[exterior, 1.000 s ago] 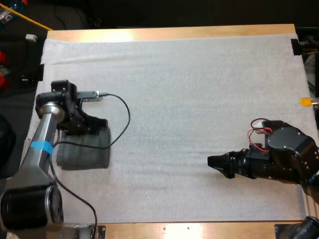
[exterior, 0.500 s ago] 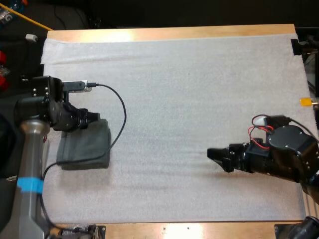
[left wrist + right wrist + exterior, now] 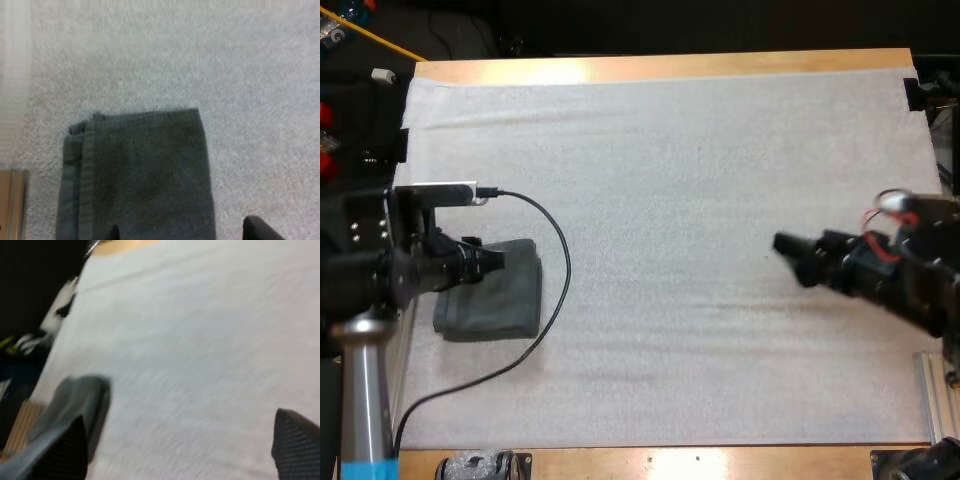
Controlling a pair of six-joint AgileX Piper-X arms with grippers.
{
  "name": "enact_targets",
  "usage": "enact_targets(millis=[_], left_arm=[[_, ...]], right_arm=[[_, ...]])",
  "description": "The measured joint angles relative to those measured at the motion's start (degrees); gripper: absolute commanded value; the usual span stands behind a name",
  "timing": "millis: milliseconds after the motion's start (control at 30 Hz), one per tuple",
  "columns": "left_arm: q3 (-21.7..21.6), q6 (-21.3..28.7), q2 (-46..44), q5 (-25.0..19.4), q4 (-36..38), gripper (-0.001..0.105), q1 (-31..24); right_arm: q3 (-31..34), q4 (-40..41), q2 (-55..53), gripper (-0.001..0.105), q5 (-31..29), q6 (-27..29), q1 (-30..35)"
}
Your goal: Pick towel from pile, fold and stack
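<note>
A dark grey-green towel point(image 3: 495, 300), folded into a neat rectangle, lies flat near the mat's left edge. My left gripper point(image 3: 488, 262) hovers at the towel's far left corner, open and holding nothing. In the left wrist view the folded towel point(image 3: 140, 175) lies flat below, with my left gripper point(image 3: 185, 235) open above its near end, fingertips point(image 3: 260, 230) wide apart. My right gripper point(image 3: 788, 248) is over bare mat at the right, far from the towel. It is open point(image 3: 185, 445) in its own view, fingers point(image 3: 295, 440) spread, with the towel point(image 3: 82, 392) large at the lower left.
The white mat point(image 3: 700, 180) covers most of the wooden table point(image 3: 660, 66). A black cable point(image 3: 560, 290) from my left arm loops over the mat just right of the towel. Dark clutter sits beyond the table's left side.
My left arm drew back to the left and up off the towel, which stays folded in place. My right arm swung right and toward the far side.
</note>
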State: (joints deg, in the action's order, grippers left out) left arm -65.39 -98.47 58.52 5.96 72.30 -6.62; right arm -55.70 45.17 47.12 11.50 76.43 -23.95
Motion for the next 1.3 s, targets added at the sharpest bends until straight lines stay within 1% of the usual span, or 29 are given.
enact_targets(millis=[133, 233, 333, 433, 533, 600, 633, 800, 933, 1067, 1300], left_arm=[[0.0, 0.0, -3.53, 2.52, 0.52, 0.049, 0.0], [0.0, 0.0, -5.73, 3.62, 0.61, 0.049, 0.0], [0.0, 0.0, -7.63, 3.7, 0.76, 0.049, 0.61], [0.0, 0.95, -8.68, 3.7, 0.75, 0.049, 2.75], [0.0, 1.43, -9.37, 1.72, 0.79, 0.049, 4.78], [0.0, 1.53, -9.62, -0.19, 0.8, 0.049, 5.29], [0.0, 1.53, -9.87, -0.43, 0.8, 0.049, 5.28], [0.0, 1.74, -12.49, -0.74, 0.8, 0.049, 5.27], [0.0, 2.61, -15.93, -0.88, 0.8, 0.049, 5.27], [0.0, 2.91, -19.65, -0.88, 0.8, 0.049, 5.27], [0.01, 2.91, -27.2, -0.88, 2.79, 0.049, 5.27]], right_arm=[[0.0, 1.53, 0.0, 0.074, 3.6, 3.37, 8.12], [0.0, 3.27, 0.0, 0.074, 4.53, 5.13, 13.75], [0.0, 5.81, 0.0, 0.074, 4.78, 6.97, 18.49], [0.0, 8.62, 0.0, 0.074, 4.78, 10.19, 22.63], [0.0, 12.03, -0.76, 0.074, 4.83, 13.1, 26.11], [0.0, 13.58, -1.78, 0.074, 4.84, 14.62, 27.45], [0.0, 13.91, -2.42, 0.074, 4.84, 15.46, 27.78], [0.0, 14.43, -6.41, 0.074, 2.24, 19.78, 28.04], [0.0, 16.84, -9.41, 0.074, -0.78, 24.94, 28.04], [0.0, 19.03, -12.78, 0.074, -3.9, 25.77, 28.04], [0.0, 21.13, -20.62, 0.074, -4.69, 27.89, 28.04]])
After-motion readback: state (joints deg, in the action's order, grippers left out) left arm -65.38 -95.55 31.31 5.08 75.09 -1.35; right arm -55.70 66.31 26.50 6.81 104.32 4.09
